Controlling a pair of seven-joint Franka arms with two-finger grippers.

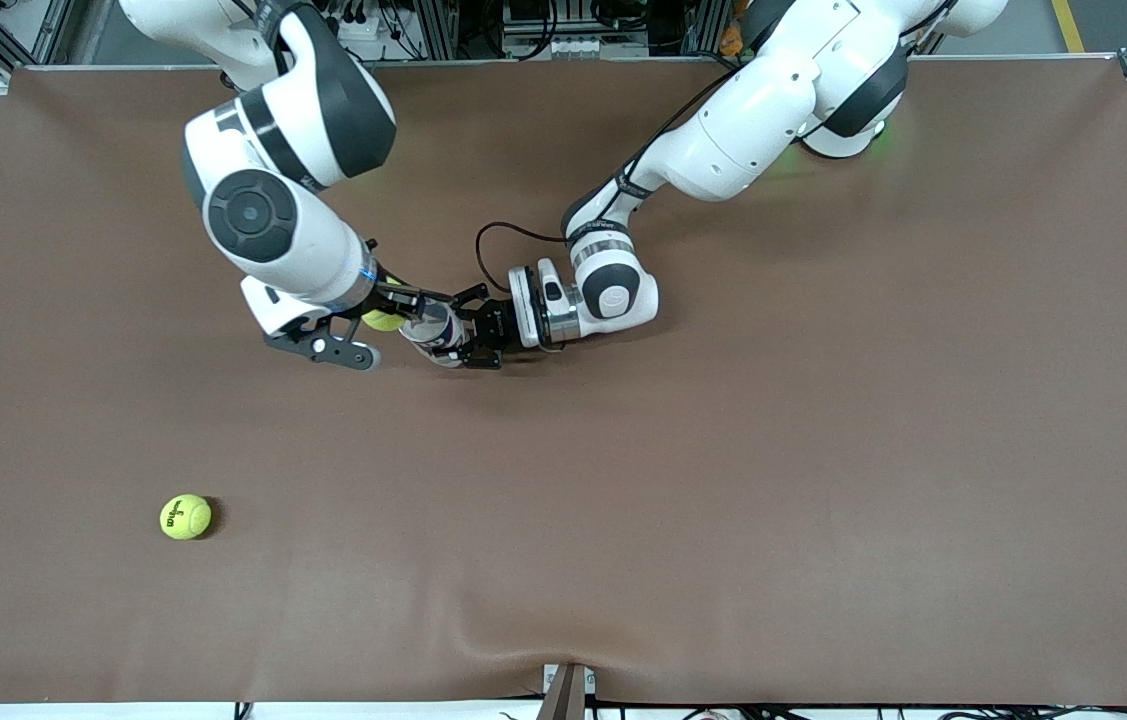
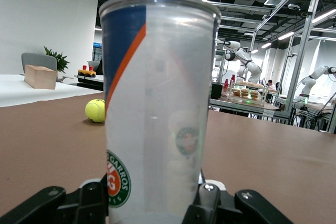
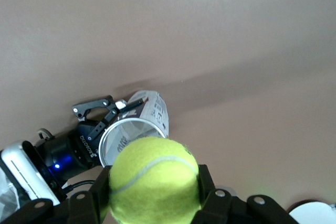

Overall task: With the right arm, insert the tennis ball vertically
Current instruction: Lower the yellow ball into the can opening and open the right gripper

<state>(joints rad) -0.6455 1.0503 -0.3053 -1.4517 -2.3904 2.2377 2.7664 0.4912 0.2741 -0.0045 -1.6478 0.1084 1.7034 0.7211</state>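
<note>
The right gripper, fingers clamped across the light, springy, felt-grippy tennis ball, holds it above the open tube, which stands at table centre, 2 o'clock of the spare ball, pinched low by the left gripper.

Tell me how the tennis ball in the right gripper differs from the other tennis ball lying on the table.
The held tennis ball is up in the air, clamped in the right gripper over the open tube that the left gripper holds upright. The loose tennis ball rests on the table, untouched, nearer the front camera. The loose ball shows black lettering; none shows on the held one. Both are yellow-green and look like the same kind.
</note>
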